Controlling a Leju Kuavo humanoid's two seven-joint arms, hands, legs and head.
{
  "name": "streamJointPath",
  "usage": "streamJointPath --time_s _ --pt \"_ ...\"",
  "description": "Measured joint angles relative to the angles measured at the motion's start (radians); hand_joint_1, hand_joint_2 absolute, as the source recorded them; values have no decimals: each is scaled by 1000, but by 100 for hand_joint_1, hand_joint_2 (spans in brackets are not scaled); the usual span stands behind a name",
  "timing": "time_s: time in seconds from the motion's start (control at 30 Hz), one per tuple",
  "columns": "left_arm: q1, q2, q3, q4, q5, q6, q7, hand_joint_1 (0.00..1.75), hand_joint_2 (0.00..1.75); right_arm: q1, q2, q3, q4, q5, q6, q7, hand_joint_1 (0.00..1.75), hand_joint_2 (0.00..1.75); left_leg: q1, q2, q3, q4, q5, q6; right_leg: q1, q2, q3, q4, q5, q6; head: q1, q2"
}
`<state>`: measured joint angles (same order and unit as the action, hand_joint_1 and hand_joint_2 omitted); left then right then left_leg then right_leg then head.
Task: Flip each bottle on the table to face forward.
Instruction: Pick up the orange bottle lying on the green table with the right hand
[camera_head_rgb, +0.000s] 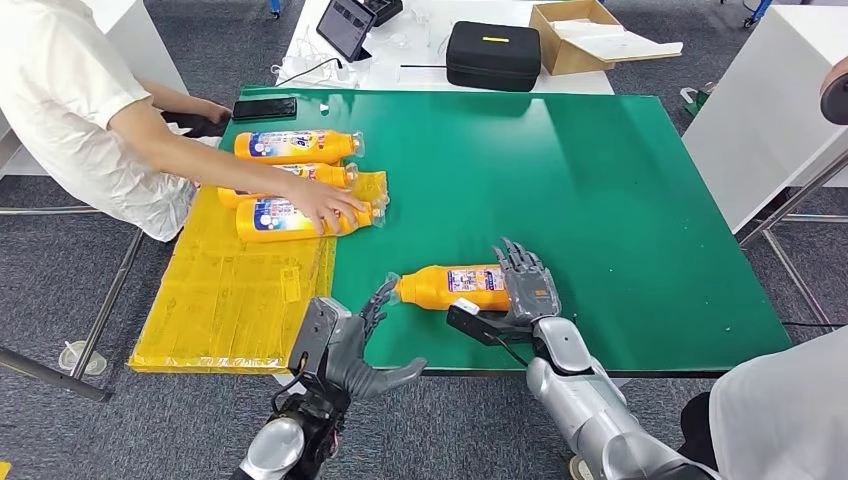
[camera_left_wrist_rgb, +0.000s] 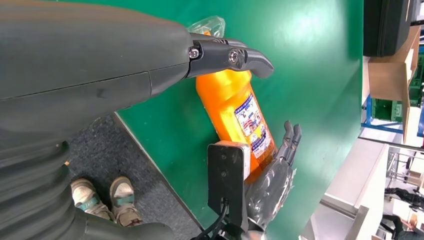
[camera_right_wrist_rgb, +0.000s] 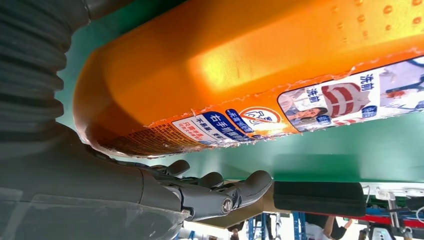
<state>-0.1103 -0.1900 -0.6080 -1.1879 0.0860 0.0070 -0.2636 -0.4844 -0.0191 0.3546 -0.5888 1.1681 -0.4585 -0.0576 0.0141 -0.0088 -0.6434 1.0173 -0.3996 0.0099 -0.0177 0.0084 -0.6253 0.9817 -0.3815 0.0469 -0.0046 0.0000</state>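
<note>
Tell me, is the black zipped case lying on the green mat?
No. In the head view the black case lies on the white table beyond the far edge of the green mat.

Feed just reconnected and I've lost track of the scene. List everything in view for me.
Orange bottle: one, lying near the table's front edge, between both hands.
Other orange bottles: three, lying at the table's left, on or by the yellow sheet.
Yellow sheet: one, left side.
Green table: one.
Black case, tablet, cardboard box: white table behind.
Phone: black, far-left corner.
Person's hand: on nearest left bottle.
Left hand: by the cap end.
Right hand: at the bottle's base.
</note>
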Motion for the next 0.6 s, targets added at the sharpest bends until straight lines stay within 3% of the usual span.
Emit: streamJointPath --time_s 0.03,0.17,0.2,0.3,0.6 --pt "0 0 -1 0 0 0 0 0 175 -1 0 0 1 0 0 0 4 175 0 0 0 0 0 0 0 0 0 0 0 0 0 0" --pt "0 0 -2 0 0 -4 7 0 175 -5 -1 4 5 9 24 20 167 175 0 0 0 0 0 0 0 0 0 0 0 0 0 0" --pt "0 0 -2 0 0 -6 10 0 175 -9 -2 7 6 13 42 27 175 175 0 0 0 0 1 0 0 0 0 0 0 0 0 0" --pt "0 0 -2 0 0 -14 15 0 175 -28 -11 15 14 -3 116 22 175 175 0 0 1 0 1 0 0 0 0 0 1 0 0 0" --pt "-8 -2 -9 8 8 -21 12 0 175 -87 -49 -35 43 -272 397 -143 175 175 0 1 14 0 -5 0 0 1 3 -2 -4 0 0 0"
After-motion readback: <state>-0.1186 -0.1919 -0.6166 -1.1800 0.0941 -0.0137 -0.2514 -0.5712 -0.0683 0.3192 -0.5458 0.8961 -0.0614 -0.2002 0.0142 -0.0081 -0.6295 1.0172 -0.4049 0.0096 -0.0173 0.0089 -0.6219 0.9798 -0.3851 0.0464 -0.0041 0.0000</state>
